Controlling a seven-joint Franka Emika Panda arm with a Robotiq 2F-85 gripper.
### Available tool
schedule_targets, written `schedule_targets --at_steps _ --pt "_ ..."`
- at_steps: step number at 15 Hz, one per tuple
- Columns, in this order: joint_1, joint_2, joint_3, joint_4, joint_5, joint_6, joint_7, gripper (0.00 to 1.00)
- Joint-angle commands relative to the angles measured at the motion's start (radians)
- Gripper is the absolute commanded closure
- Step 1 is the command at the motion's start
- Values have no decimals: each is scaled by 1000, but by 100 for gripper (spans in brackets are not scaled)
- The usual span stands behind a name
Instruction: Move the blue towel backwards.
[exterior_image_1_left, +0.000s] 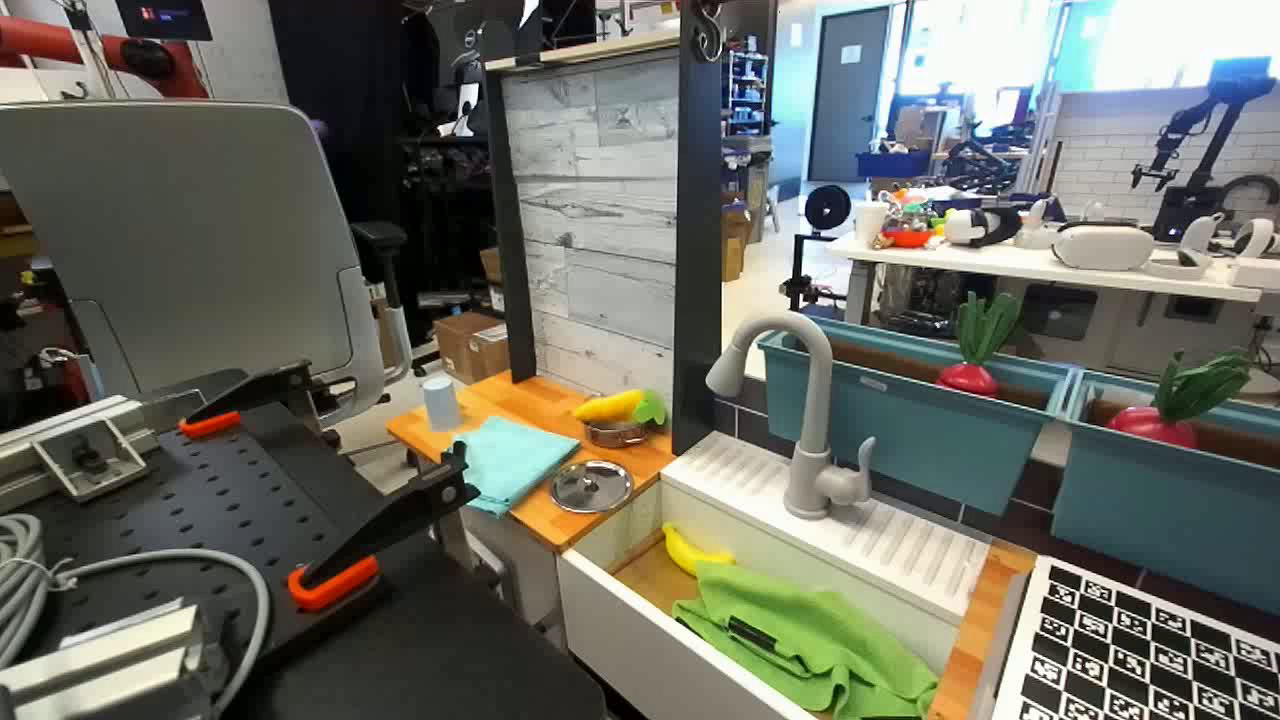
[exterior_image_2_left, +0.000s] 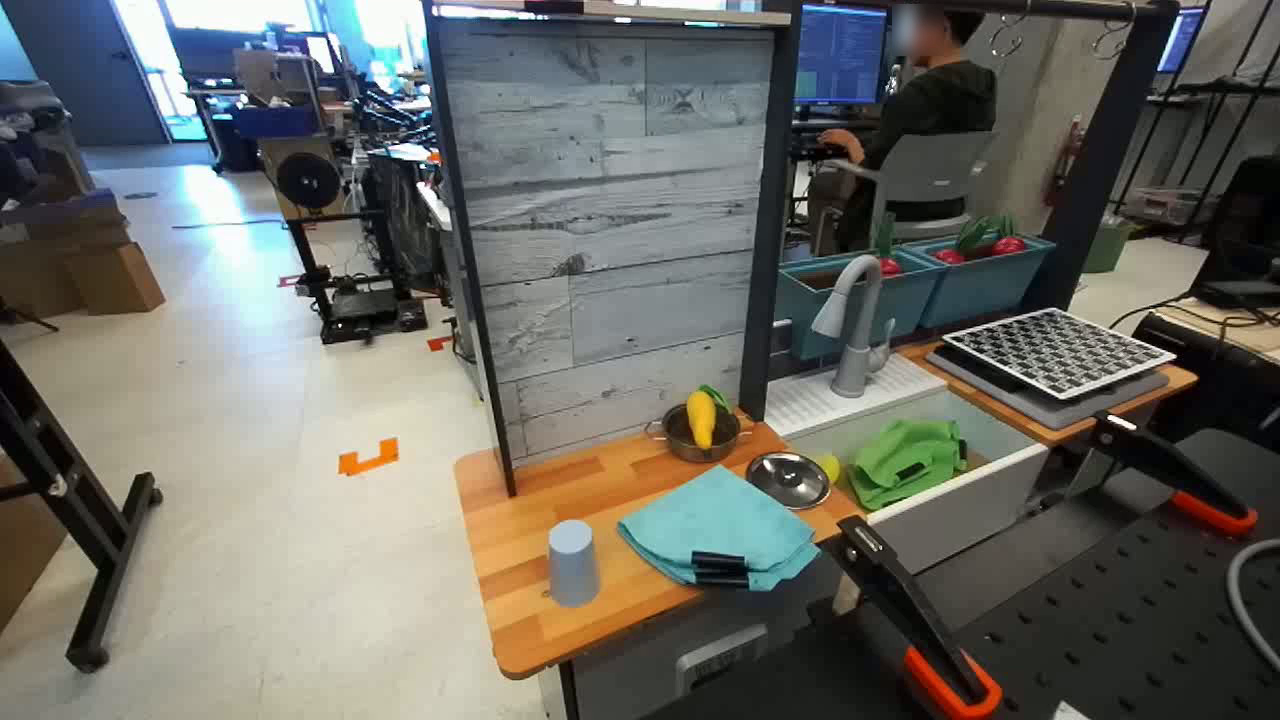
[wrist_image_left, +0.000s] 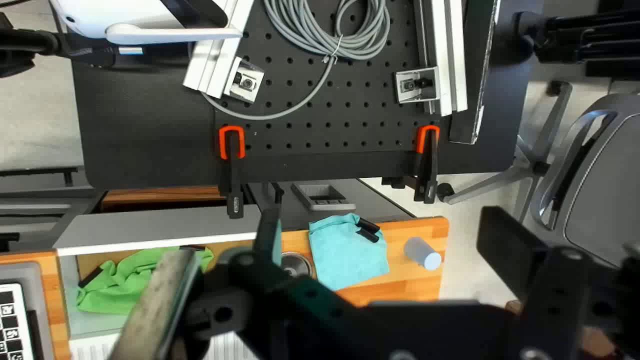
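The blue towel (exterior_image_1_left: 515, 462) lies folded on the wooden counter, its black strips toward the front edge. It also shows in an exterior view (exterior_image_2_left: 725, 515) and in the wrist view (wrist_image_left: 347, 255). Its front corner hangs slightly over the counter edge. My gripper (wrist_image_left: 382, 232) is open with nothing between its fingers. It is well above the counter, and the towel and cup appear between the fingers from above. The gripper does not show clearly in either exterior view.
A blue-grey cup (exterior_image_2_left: 573, 563) stands beside the towel. A metal lid (exterior_image_2_left: 788, 480) touches or nearly touches it. A pot (exterior_image_2_left: 695, 435) with a yellow squash stands behind. The wooden panel (exterior_image_2_left: 620, 230) rises at the back. The sink (exterior_image_1_left: 650, 625) holds a green cloth (exterior_image_1_left: 810, 630). Clamps (exterior_image_2_left: 915, 610) stick out nearby.
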Motion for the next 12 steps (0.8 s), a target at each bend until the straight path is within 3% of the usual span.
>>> schedule_targets --at_steps 1,8,12 --pt "-14 4 14 2 10 -3 -9 0" --pt "-14 4 14 2 10 -3 -8 0" --pt "23 64 101 13 29 49 86 0"
